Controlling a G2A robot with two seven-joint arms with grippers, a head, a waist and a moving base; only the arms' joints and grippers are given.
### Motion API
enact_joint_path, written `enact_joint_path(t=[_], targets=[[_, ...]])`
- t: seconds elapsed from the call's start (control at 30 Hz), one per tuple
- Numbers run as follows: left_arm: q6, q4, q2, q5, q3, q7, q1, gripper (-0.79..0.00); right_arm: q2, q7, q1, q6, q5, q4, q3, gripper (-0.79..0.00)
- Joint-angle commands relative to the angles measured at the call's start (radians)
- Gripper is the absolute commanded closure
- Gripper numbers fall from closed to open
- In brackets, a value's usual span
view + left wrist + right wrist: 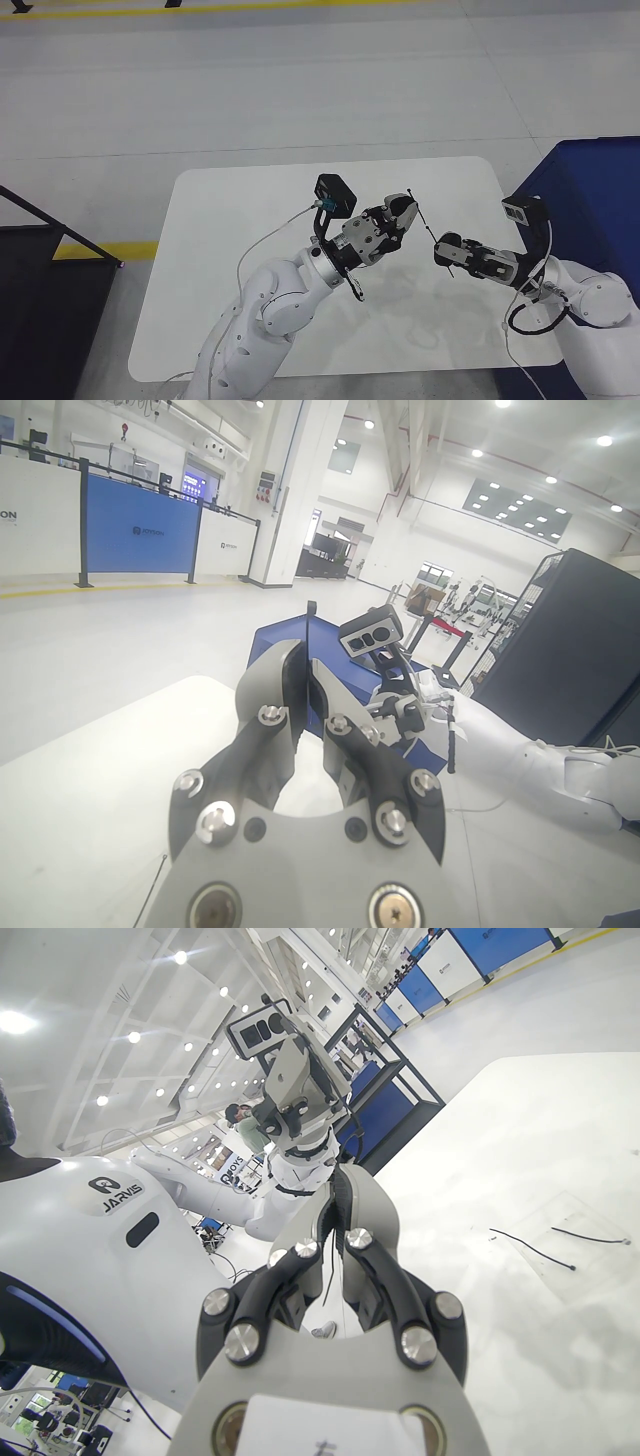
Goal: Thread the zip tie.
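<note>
Two thin black zip ties are held in the air over the white table (pixel 230 300), slanting between my two grippers. My left gripper (pixel 406 212) is shut on one near its head end. In the left wrist view the strap rises from the left gripper (pixel 306 660), and the small head (pixel 311 605) sticks out beyond it. My right gripper (pixel 445 250) is shut on the other tie. In the right wrist view the thin tail (pixel 327 1278) hangs behind the right gripper (pixel 336 1188). The grippers stand close together, tips toward each other.
Two spare black zip ties (pixel 530 1247) (pixel 590 1235) lie flat on the table on a clear sheet. A dark blue cabinet (pixel 590 200) stands against the table's right edge, beside the right arm. Open white tabletop lies to the left of both arms.
</note>
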Motion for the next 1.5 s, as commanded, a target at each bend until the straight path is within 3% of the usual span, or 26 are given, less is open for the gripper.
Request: enact_joint_path(t=[0.0,0.9,1.47], targets=[[0.000,0.000,0.000,0.000,0.000,0.000,0.000,0.000,0.000,0.000,0.000,0.000,0.000,0.000,0.000,0.000],[0.012,-0.008,0.001,0.003,0.003,0.005,0.010,0.000,0.001,-0.044,-0.017,-0.033,-0.035,0.010,0.004,0.000],[0.016,0.034,-0.002,-0.014,0.020,-0.007,-0.028,0.000,0.001,-0.044,-0.017,-0.033,-0.035,0.010,0.004,0.000]])
